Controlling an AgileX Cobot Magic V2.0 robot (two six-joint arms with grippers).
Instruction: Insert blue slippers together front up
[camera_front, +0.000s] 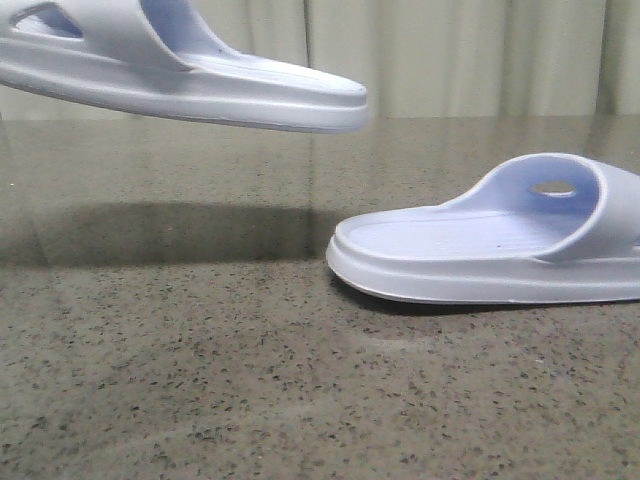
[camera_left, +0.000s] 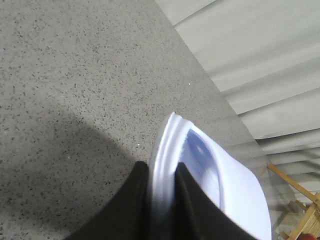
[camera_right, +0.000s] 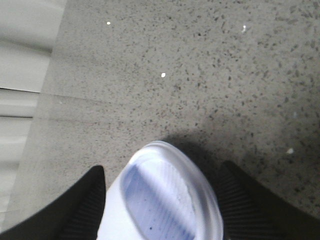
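Speckled grey-brown stone table (camera_front: 200, 380) meets pale curtains (camera_front: 450, 55) behind, one pale blue ribbed slipper (camera_front: 200, 75) raised above it, clamped edgewise by the left gripper (camera_left: 162, 200), the other slipper (camera_front: 480, 250) lying flat between the right gripper's (camera_right: 162, 200) spread fingers.

My two moulded foam slippers are very pale blue-white, one (camera_front: 180, 80) lifted, one (camera_front: 480, 250) lying down, with bluer shading inside the straps and on the fine-ribbed footbeds. The polished stone table (camera_front: 200, 380) is grey-brown, speckled black. My left fingers (camera_left: 130, 205) are black; the curtain (camera_front: 450, 50) behind is pale beige.
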